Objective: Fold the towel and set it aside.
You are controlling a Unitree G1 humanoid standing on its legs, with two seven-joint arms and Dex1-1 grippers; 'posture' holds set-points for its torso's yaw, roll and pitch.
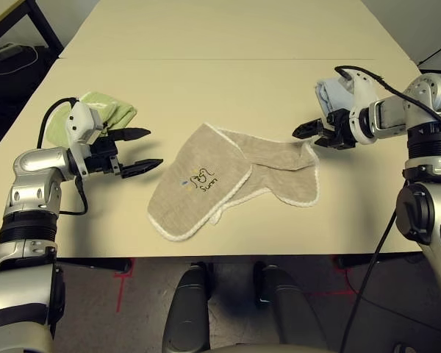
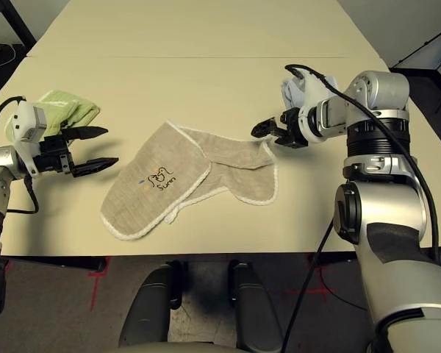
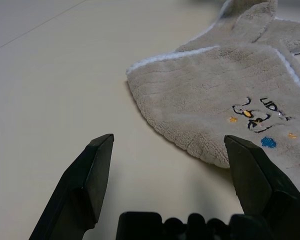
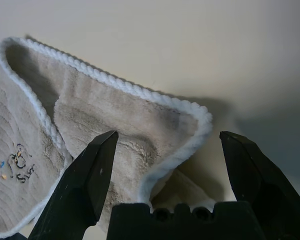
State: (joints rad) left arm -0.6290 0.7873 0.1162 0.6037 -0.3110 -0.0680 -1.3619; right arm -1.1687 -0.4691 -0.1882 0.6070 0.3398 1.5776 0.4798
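On the pale bench (image 1: 228, 81) the towel (image 1: 228, 180) lies mid-bench, loosely folded and not set aside, with the left hand (image 1: 132, 151) at 9 o'clock and the right hand (image 1: 309, 134) at 2 o'clock both wide open and empty

Cream table (image 1: 228, 44): crumpled beige towel (image 1: 228, 184) centre, green towel (image 1: 106, 110) left, blue towel (image 1: 331, 94) right.

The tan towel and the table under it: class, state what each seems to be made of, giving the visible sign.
Towel: apparently terry cloth, soft and matte; the wrist views show ribbed, fuzzy pile, a corded white edging and a stitched logo.
Table: a smooth cream top, probably laminate or painted board; it is even and unmarked, with one thin seam across. Its core cannot be told.
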